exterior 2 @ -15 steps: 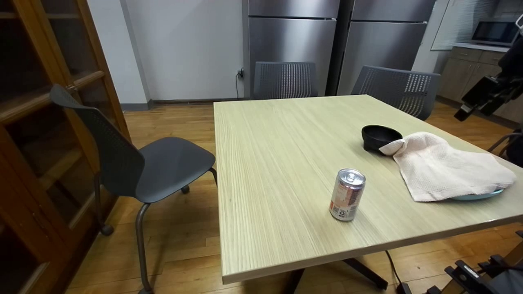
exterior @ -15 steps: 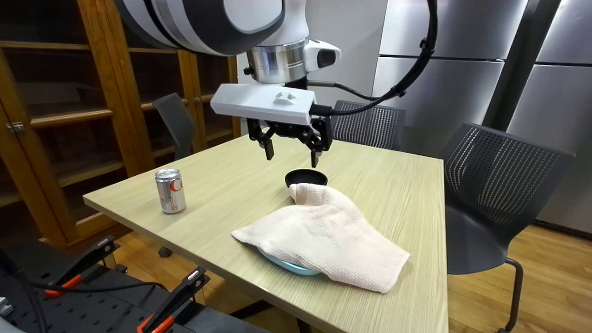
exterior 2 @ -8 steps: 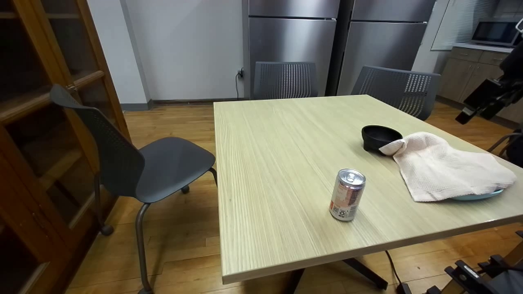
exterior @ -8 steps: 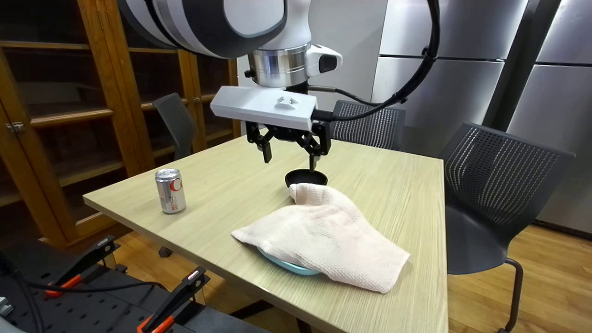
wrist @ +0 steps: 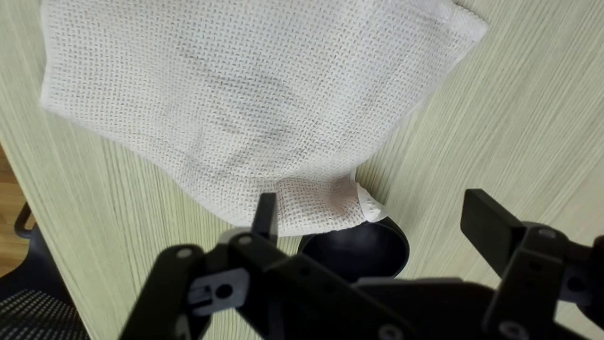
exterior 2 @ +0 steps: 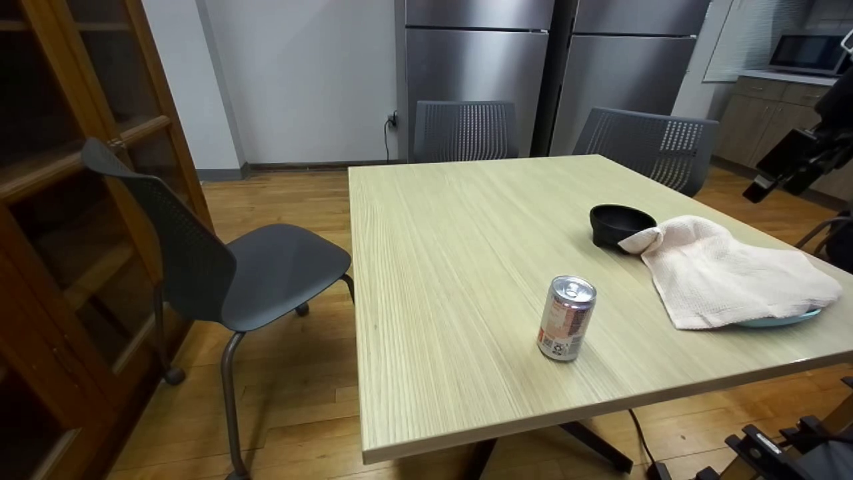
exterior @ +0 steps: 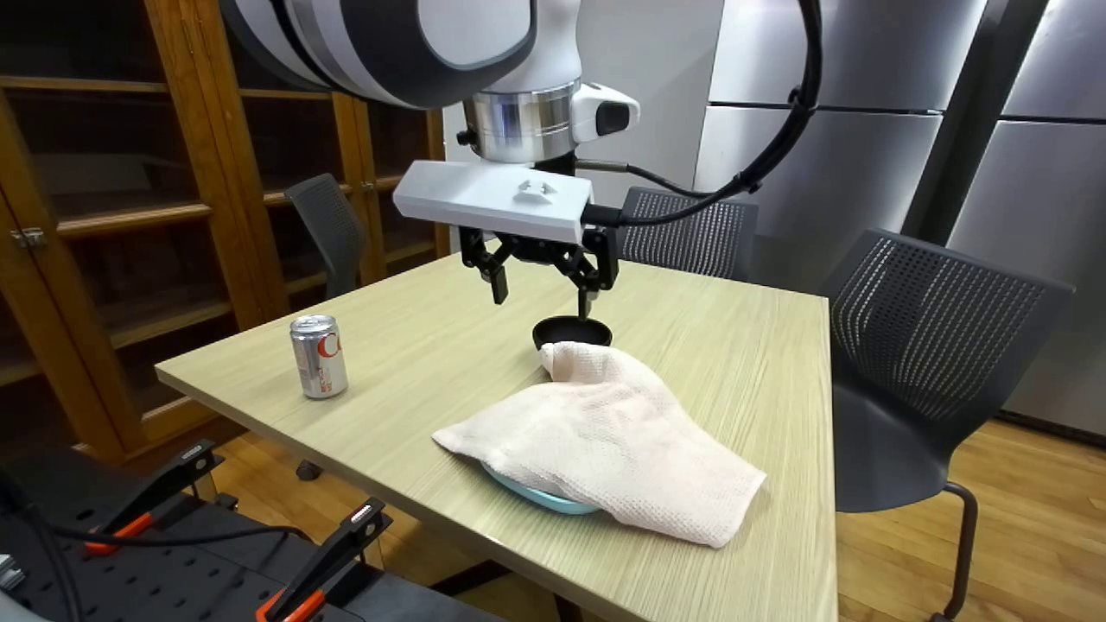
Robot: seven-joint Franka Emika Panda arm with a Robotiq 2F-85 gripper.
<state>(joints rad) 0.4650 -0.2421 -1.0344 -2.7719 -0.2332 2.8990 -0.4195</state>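
Note:
My gripper is open and empty, with its fingers wide apart. It hangs above the table near a small black bowl. The bowl also shows between the fingers in the wrist view. A pale pink-white textured cloth lies crumpled on the table. One folded corner of it overlaps the bowl's rim, as the wrist view shows on the cloth. The cloth covers most of a light blue dish, whose edge also shows in an exterior view. What lies under the cloth is otherwise hidden.
A silver soda can stands upright on the light wood table, apart from the cloth. Grey chairs stand round the table. A wooden glass-door cabinet and steel fridges stand behind. Clamps sit by the robot's base.
My gripper has come down slightly between the oldest frames and the half-second ones, and stays still since. The cloth, bowl, dish and can have not moved.

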